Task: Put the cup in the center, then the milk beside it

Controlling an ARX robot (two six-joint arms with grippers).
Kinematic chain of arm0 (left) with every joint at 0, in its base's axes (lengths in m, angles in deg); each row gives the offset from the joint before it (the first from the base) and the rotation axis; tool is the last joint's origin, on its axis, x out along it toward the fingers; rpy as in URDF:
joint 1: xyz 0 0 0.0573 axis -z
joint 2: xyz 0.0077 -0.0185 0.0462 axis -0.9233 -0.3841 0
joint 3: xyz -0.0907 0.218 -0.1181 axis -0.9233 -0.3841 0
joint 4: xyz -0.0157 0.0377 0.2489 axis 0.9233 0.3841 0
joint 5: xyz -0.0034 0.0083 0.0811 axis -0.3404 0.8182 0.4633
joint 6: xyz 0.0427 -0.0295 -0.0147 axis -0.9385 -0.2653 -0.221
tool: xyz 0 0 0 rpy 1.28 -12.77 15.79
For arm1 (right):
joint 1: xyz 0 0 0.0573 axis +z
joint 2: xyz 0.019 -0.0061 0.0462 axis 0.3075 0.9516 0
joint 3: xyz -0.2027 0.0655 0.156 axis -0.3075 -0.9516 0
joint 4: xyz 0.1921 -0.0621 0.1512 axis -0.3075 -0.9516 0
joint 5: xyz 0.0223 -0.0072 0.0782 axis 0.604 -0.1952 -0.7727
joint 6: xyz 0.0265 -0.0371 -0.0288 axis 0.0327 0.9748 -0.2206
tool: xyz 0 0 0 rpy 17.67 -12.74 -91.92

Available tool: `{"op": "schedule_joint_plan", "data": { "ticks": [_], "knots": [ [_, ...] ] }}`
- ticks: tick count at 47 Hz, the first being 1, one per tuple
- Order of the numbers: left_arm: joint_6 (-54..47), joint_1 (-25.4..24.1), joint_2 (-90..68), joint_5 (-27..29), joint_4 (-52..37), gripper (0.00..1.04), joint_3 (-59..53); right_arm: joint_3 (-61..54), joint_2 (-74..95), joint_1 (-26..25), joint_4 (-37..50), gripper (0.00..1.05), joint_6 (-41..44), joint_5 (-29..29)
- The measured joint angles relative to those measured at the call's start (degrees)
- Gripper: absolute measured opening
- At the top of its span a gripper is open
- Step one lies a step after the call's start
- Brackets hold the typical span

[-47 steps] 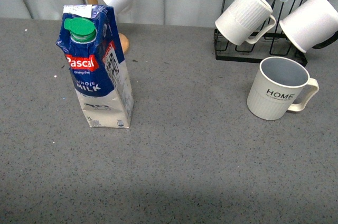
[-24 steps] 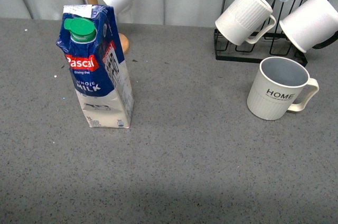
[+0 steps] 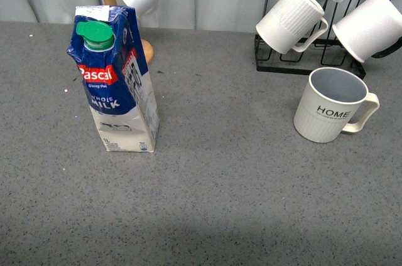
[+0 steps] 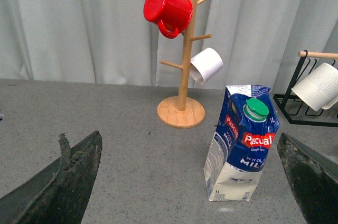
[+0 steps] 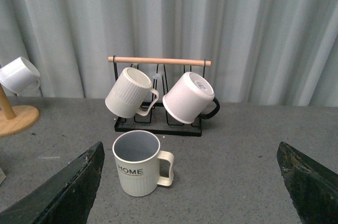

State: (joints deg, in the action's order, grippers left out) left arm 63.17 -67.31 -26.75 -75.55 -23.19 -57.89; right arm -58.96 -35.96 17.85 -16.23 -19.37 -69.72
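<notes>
The cup (image 3: 330,112) stands upright just in front of the rack (image 3: 277,68), mouth up, its handle turned to the robot's right, away from the middle of the table (image 3: 220,172). The milk (image 3: 119,87) stands upright well to the left of the rack, on the far side of that bare middle ground. Neither thing is held or touched.

No arm shows in the front view. In its own wrist view the right claw (image 5: 190,145) is spread wide with nothing between its fingers (image 5: 68,187), and the cup sits ahead of it in plain sight, in front of the rack. The left claw (image 4: 189,145) is spread just as wide and empty, and it faces the milk instead.

The cup goes first, and it lies on the right arm's side, so that arm looks the nearer and better choice. With the handle facing outward, the smooth wall on the side toward the milk is free. A grasp across the rim or body seems open, and the carry would run leftward from the rack
</notes>
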Motion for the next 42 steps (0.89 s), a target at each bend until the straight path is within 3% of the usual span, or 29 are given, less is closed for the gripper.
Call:
{"op": "schedule_joint_plan", "data": {
  "ticks": [42],
  "knots": [
    [0.02,0.00,0.00,0.00,0.00,0.98,0.00,0.00,0.00,0.00,0.00,0.96,0.00,0.00]
  ]
}}
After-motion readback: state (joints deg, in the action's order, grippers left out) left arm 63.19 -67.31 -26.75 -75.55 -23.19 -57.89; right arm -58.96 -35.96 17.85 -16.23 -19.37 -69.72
